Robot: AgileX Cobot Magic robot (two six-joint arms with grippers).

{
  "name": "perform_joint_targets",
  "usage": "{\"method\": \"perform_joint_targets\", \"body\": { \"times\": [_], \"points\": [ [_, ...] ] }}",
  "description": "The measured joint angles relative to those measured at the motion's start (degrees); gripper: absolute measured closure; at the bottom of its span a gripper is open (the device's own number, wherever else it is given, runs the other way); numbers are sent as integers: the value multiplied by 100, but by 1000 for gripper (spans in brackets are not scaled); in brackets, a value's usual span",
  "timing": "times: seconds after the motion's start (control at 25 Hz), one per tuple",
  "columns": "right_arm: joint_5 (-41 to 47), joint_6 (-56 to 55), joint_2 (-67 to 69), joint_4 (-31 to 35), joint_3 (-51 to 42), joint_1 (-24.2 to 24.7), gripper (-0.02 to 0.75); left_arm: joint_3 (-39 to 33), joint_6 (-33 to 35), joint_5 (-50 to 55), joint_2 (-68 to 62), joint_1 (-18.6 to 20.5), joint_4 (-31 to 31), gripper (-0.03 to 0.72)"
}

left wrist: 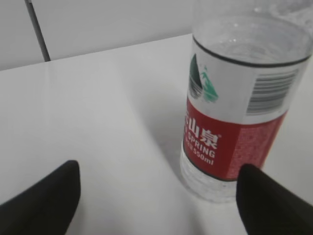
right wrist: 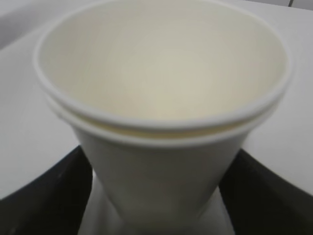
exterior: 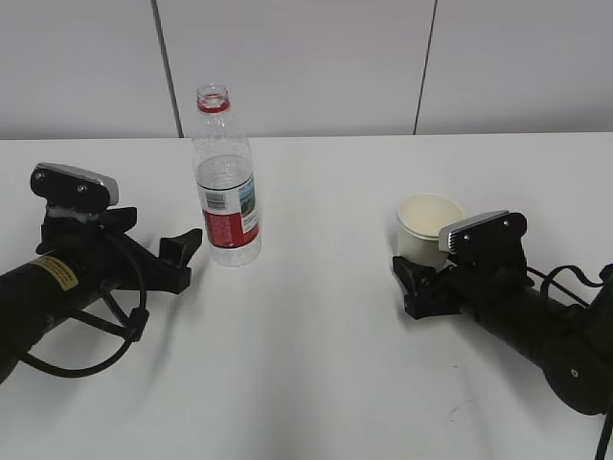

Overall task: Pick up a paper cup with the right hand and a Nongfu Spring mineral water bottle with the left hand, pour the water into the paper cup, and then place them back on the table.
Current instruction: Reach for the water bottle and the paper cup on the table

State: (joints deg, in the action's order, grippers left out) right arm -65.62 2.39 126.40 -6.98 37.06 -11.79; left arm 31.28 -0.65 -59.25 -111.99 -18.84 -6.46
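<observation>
Bottle (exterior: 227,182) upright, uncapped, near table's (exterior: 306,364) far edge; left pincer (exterior: 182,257) released, just beside it. Cup (exterior: 427,225) between right pincer's (exterior: 410,283) fingers; clenched or not, cannot tell.

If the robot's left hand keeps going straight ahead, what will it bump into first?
Probably the clear ribbed plastic water bottle with the red label. The open black left gripper points just beside it, so its right finger would likely touch the bottle first.

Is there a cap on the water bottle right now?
No. In the exterior view the water bottle stands upright on the table with its mouth open, only the red neck ring showing.
</observation>
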Motion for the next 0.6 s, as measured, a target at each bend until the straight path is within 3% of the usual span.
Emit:
{"method": "perform_joint_targets", "body": {
  "times": [0.2,0.36,0.6],
  "points": [
    [0,0,0,0,0,0,217,0,-117,-354,-190,0,-45,96],
    [0,0,0,0,0,0,224,79,-123,-551,-415,0,-123,99],
    [-6,0,0,0,0,-13,228,590,-395,-552,-720,0,-733,99]
  ]
}}
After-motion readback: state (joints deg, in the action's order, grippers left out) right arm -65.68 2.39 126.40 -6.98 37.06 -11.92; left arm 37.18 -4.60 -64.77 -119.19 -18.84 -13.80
